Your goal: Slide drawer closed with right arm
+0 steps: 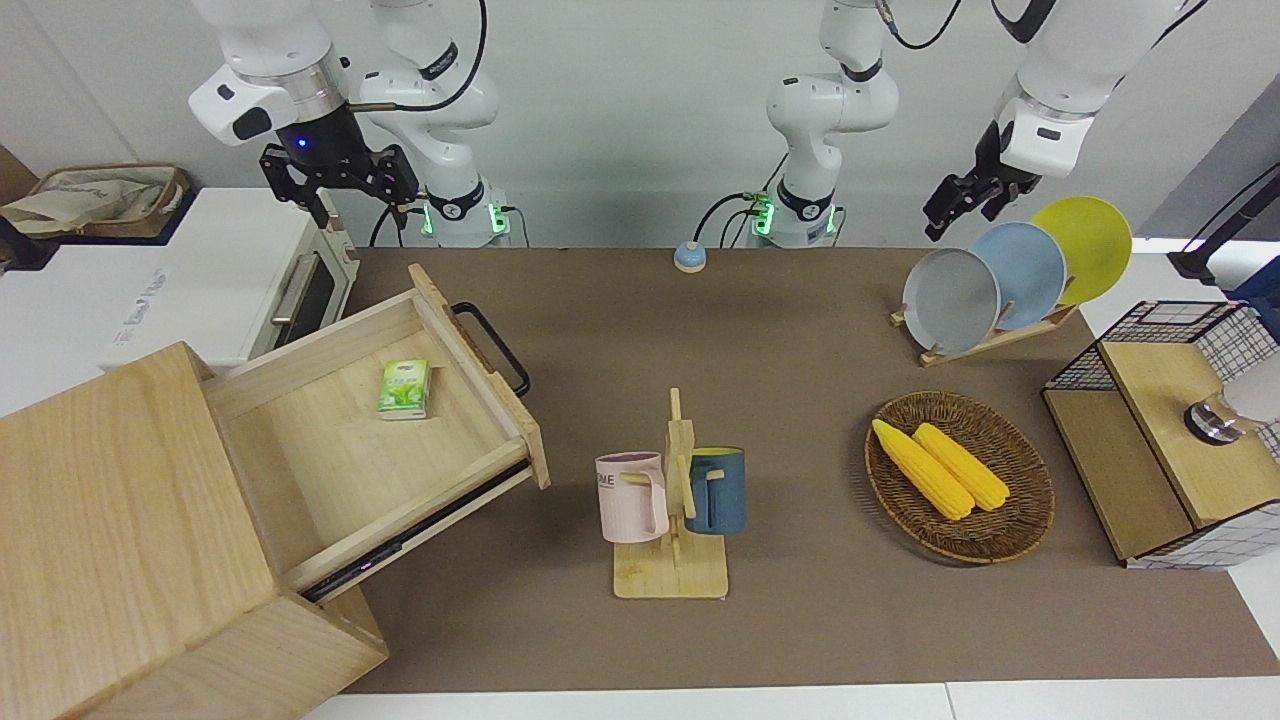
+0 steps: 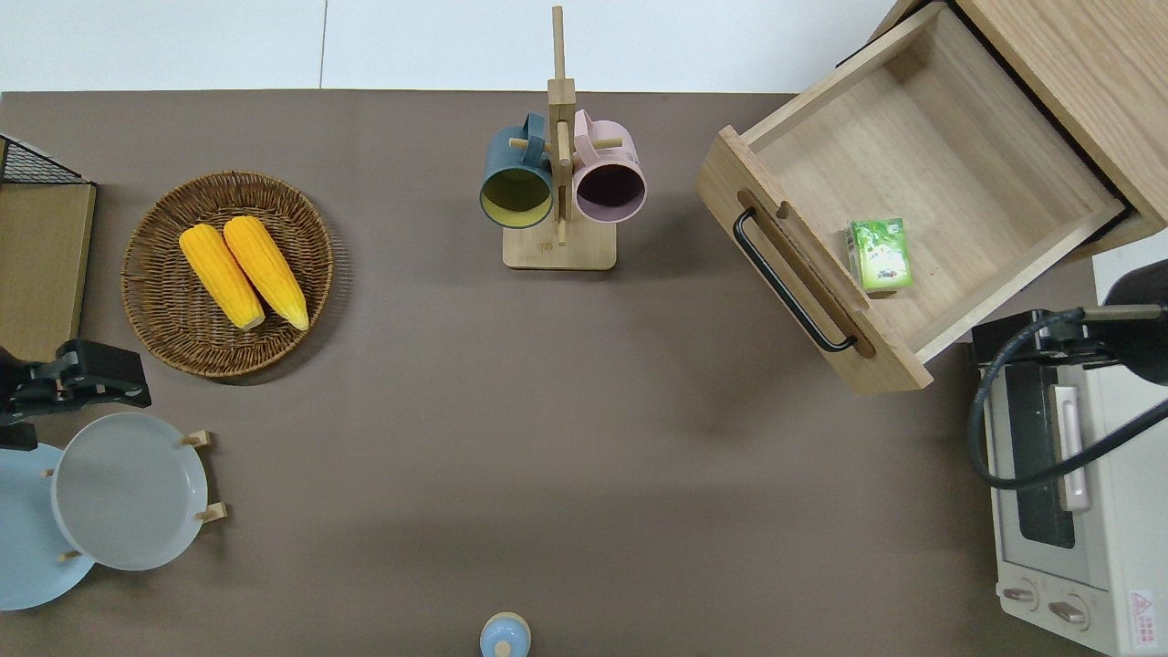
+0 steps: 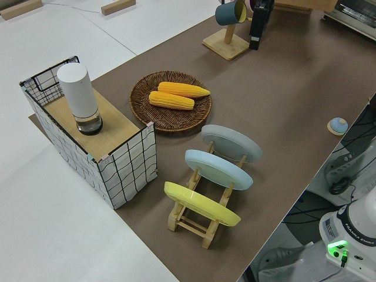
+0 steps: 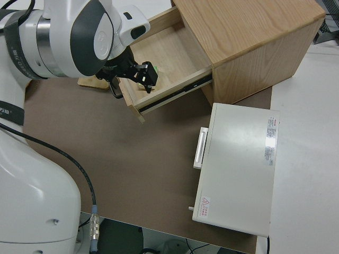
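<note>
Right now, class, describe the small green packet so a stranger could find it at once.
Find the big pale wood cabinet at the right arm's end of the table; its drawer stands pulled open. The green packet lies on the drawer's floor near the handled front, the only thing inside.

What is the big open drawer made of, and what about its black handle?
The drawer looks like pale, unpainted wood: grain lines show on its floor and walls. Its handle looks like metal painted black, a thin smooth bar with bent ends, though it could be plastic.
</note>
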Robot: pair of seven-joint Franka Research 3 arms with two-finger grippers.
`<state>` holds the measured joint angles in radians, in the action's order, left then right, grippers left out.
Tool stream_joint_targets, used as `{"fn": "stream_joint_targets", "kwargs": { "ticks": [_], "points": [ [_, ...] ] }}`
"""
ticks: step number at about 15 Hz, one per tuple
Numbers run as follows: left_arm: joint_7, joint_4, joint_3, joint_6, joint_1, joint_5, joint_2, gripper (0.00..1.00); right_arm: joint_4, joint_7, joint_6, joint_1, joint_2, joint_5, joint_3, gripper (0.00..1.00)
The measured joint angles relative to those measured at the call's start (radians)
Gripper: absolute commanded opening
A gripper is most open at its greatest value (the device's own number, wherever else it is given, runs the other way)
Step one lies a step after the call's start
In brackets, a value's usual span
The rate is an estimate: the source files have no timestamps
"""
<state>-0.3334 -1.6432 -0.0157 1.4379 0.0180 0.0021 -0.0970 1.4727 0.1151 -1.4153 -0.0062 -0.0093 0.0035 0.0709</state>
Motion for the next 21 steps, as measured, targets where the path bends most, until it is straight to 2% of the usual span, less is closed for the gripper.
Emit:
{"fn": "stream_joint_targets", "kwargs": {
  "ticks": [10, 11, 12, 15, 16, 17, 21],
  "points": [
    [0.0, 0.0, 0.0, 0.0, 0.0, 0.0, 0.0, 0.99, 0.0, 0.0, 0.0, 0.004, 0.0, 0.0, 0.008, 0.969],
    [0.0, 0.0, 0.0, 0.0, 0.0, 0.0, 0.0, 0.99, 0.0, -0.001, 0.0, 0.004, 0.0, 0.0, 0.008, 0.906],
    [0.0, 0.0, 0.0, 0.0, 0.0, 0.0, 0.0, 0.99, 0.0, -0.001, 0.0, 0.004, 0.0, 0.0, 0.008, 0.777],
    [0.0, 0.0, 0.0, 0.0, 0.0, 0.0, 0.0, 0.99, 0.0, -0.001, 0.0, 0.004, 0.0, 0.0, 0.008, 0.186],
    [0.0, 0.0, 0.0, 0.0, 0.0, 0.0, 0.0, 0.99, 0.0, -0.001, 0.001, 0.004, 0.0, 0.0, 0.008, 0.058],
    [0.0, 0.0, 0.0, 0.0, 0.0, 0.0, 0.0, 0.99, 0.0, -0.001, 0.004, 0.007, 0.0, 0.0, 0.009, 0.001],
    [0.0, 0.0, 0.0, 0.0, 0.0, 0.0, 0.0, 0.99, 0.002, 0.03, 0.023, 0.044, 0.0, 0.006, 0.011, 0.0]
  ]
}}
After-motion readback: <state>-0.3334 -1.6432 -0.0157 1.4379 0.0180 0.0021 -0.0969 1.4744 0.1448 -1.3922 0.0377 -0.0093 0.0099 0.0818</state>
